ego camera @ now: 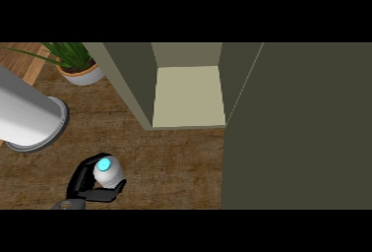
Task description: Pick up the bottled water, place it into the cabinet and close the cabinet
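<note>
Bottled water (pixel 109 173): pale, whitish body with a bright cyan cap, seen from above, low at left over the wooden counter, cap up toward the camera. Cabinet (pixel 138 83): olive-grey walls, cream shelf inside, door (pixel 298 128) swung wide open at right. Well apart.

counter (pixel 174 162) – wood grain | cabinet (pixel 305 123) – matt olive | cylinder (pixel 29 115) – glossy metal

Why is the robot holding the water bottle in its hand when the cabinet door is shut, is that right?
Not quite. The head view shows the cabinet open: its door is swung out to the right, and the pale shelf inside is visible. The rest is right: the left hand is curled round the bottled water.
</note>
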`<state>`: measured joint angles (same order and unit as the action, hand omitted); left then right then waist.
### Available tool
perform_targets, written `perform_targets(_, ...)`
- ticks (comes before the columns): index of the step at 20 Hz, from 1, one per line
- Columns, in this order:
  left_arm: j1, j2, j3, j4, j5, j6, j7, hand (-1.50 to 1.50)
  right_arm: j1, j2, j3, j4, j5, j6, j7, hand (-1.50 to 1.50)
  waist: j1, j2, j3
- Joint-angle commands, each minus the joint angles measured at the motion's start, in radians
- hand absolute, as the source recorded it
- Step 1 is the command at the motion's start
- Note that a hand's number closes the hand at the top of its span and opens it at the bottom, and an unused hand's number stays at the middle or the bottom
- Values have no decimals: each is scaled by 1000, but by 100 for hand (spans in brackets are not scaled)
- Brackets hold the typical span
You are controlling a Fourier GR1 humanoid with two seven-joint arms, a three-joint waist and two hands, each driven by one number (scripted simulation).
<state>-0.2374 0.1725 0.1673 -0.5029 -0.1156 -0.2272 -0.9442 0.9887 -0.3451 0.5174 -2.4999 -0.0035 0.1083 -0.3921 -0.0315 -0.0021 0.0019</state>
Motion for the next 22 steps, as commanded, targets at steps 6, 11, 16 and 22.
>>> perform_targets(6, -11, -119, -6, 3, -21, 168, -101, 150, 9, -47, -45, -120, -15, -37, 48, -150, 20, 2, -3)
perform_targets(11, -13, -163, -22, -91, -1, 160, -27, 150, 17, -53, 7, -102, 32, -56, 24, -150, 25, -3, -2)
perform_targets(16, -59, -171, -204, -142, 154, 174, 70, 150, 20, -58, 30, -116, 29, -73, 22, -150, 18, -5, -2)
perform_targets(22, -91, -172, -389, -337, 335, 321, 263, 150, -4, -65, 0, -43, 2, -76, -22, -150, 19, -5, -2)
